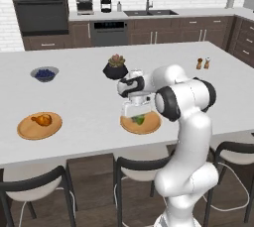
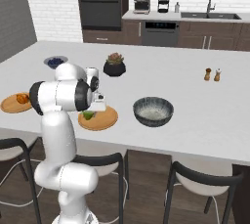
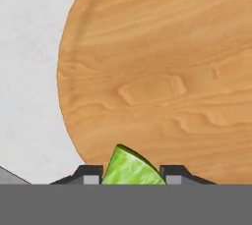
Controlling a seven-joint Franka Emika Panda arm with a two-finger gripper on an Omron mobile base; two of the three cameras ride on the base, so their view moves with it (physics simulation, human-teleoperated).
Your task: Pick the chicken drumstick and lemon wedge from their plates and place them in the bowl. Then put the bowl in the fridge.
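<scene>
Two wooden plates on the white island counter [image 1: 89,97]: one plate [image 1: 39,126] toward the left edge, bearing a single chicken drumstick [image 1: 42,119]; the other plate [image 1: 141,124] near the front edge, bearing a single lemon wedge [image 1: 140,119]. One bowl [image 2: 153,111] — dark outside, pale speckled inside — just to the right of the lemon's plate as seen from the right base camera, apart from it. One grey bowl of blue berries [image 1: 45,74] behind the drumstick's plate, well apart. One black pot with a succulent [image 1: 115,67] behind the lemon's plate. Two small shakers [image 1: 203,63] side by side far to the right of that plate. One gripper [image 1: 137,113], down on the lemon's plate, fingers narrowed against the two sides of the wedge; in the hand view the green wedge [image 3: 132,167] wedged between the two dark fingertips [image 3: 91,174], its pointed end aimed across the plate's wood grain toward the plate's middle, long axis roughly along the line of the hand. Whether lifted off the plate or resting on it — cannot tell. Drumstick lying flat, long axis left to right across its plate, bulbous end to the right, thin bone end to the left.
</scene>
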